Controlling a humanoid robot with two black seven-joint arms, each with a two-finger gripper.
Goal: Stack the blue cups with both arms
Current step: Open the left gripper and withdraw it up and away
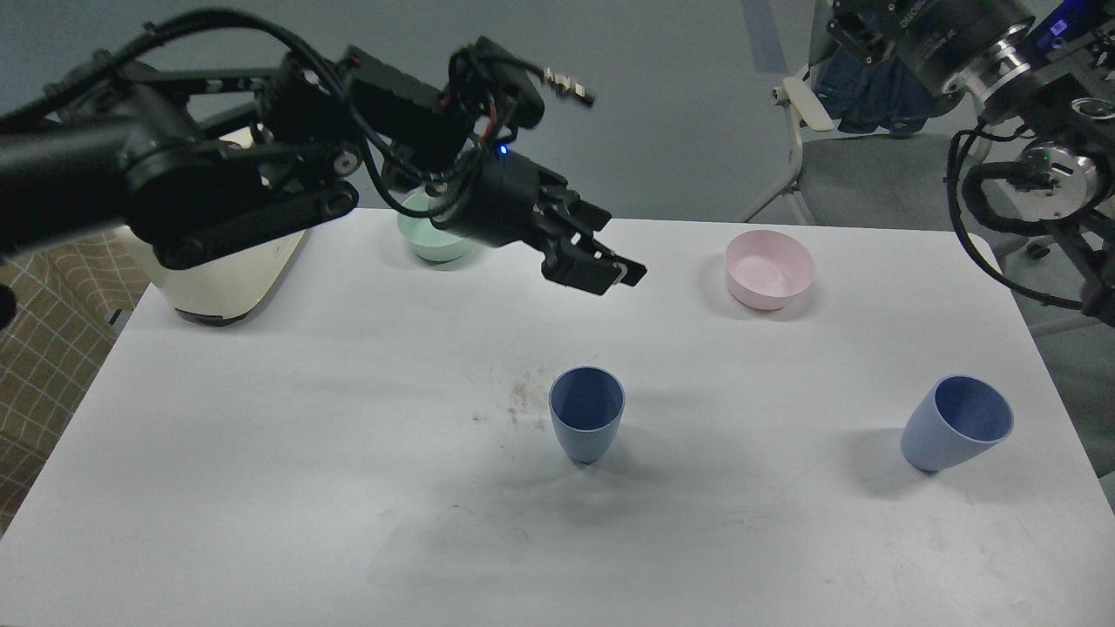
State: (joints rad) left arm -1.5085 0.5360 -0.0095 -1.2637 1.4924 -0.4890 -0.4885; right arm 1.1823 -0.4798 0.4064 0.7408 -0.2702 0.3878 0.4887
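One blue cup (586,424) stands upright and free on the white table (261,453), near the middle. The second blue cup (956,424) rests at the right side, upright with its mouth up. My left gripper (610,272) hangs empty above and behind the middle cup, well clear of it, its fingers slightly parted. Of my right arm (1045,165) only the joints and cables show at the top right, behind the right cup; its gripper is out of view.
A pale pink bowl (770,268) sits at the back right. A mint-green bowl (427,239) sits at the back, partly behind my left arm. A cream toaster (231,283) stands at the back left. A chair (836,174) stands beyond the table.
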